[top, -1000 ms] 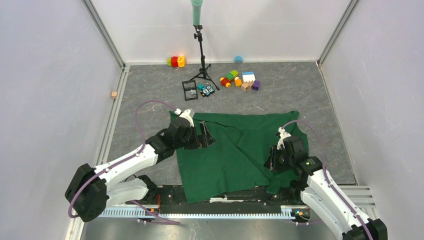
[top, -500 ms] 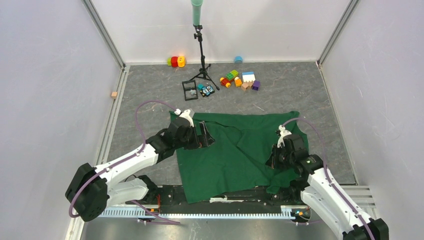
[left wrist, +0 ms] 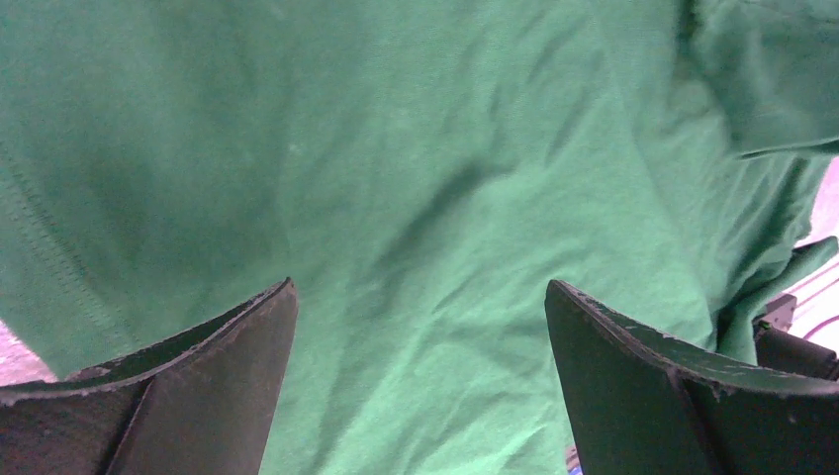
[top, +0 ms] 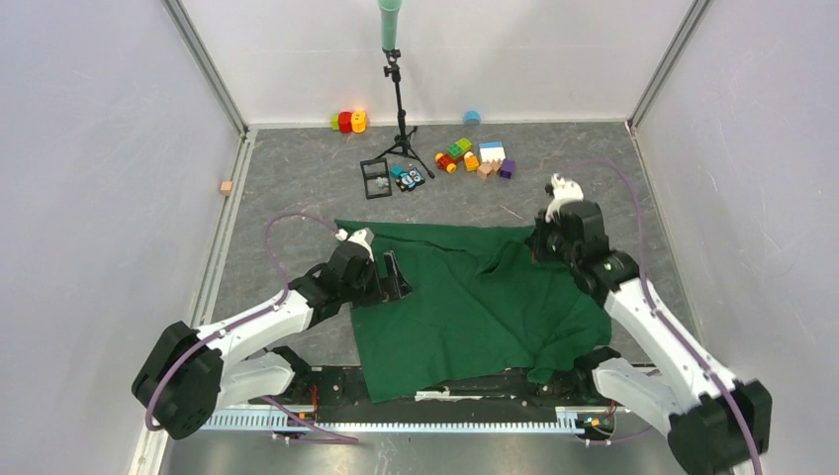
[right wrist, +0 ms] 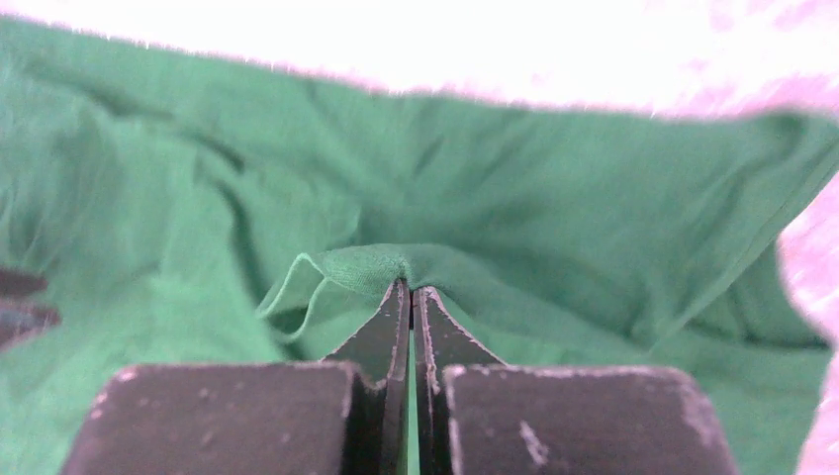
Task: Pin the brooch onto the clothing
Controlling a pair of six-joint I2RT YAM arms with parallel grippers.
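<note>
— The right arm [top: 653, 327] has swung from the shirt's near edge out to its far right corner and drawn that side of the cloth along. The left arm [top: 257, 322] has slid back a little.
— How does it all lie?
— The grey worktop [top: 297, 178] carries the dark green shirt [top: 475, 307], rumpled and spread across the near middle. Its near edge lies over the black base rail [top: 326, 384].
— And the tools?
— The right tool [top: 540, 241] is pressed together on a small fold at the shirt's far edge. In its wrist view the fabric bunches up right at the tips [right wrist: 396, 309]. The left tool [top: 394, 278] stands wide apart above the shirt's left part, with green cloth showing between its fingers [left wrist: 198, 376].
— Anything else?
— A black tripod stand [top: 400, 119] by the far wall, and coloured toy blocks [top: 473, 156] just beside it, well apart from the shirt.
</note>
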